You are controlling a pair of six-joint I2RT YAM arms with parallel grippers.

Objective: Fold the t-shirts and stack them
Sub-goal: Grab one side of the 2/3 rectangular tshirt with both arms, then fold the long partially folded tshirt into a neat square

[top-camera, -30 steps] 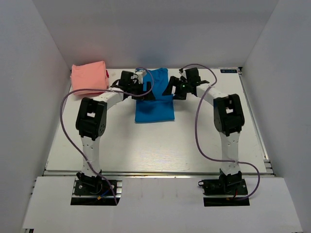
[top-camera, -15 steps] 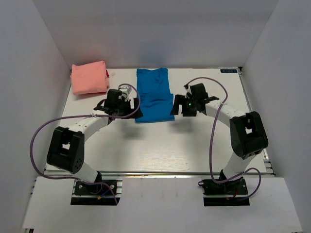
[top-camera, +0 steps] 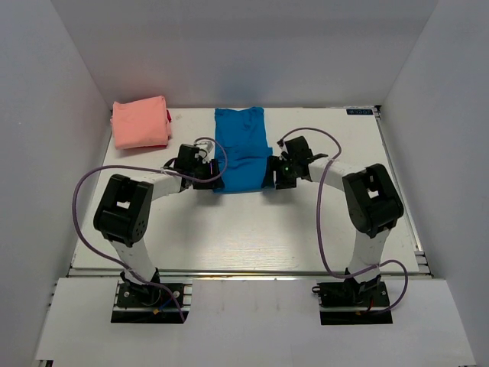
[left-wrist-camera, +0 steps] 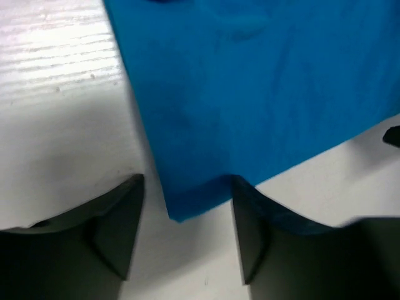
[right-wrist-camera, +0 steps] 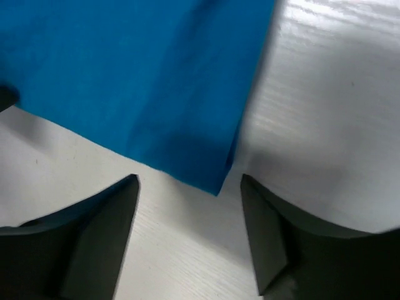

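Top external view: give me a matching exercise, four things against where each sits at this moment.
Things:
1. blue t-shirt
2. pink t-shirt
3. left gripper
4. right gripper

Places:
a. folded, at the far left corner of the table
b. jaws open around the blue shirt's near right corner
c. flat at the far middle, between both arms
d. jaws open around the blue shirt's near left corner

Pairs: 1-c, 2-a, 3-d, 4-b

The top camera is looking down from above and behind both arms, taking in the whole desk (top-camera: 252,237). The wrist cameras are looking down from very close, past the left end effector (left-wrist-camera: 186,187) and the right end effector (right-wrist-camera: 189,184). Each is sharing one near corner of the blue t-shirt (top-camera: 243,149) with the top view.
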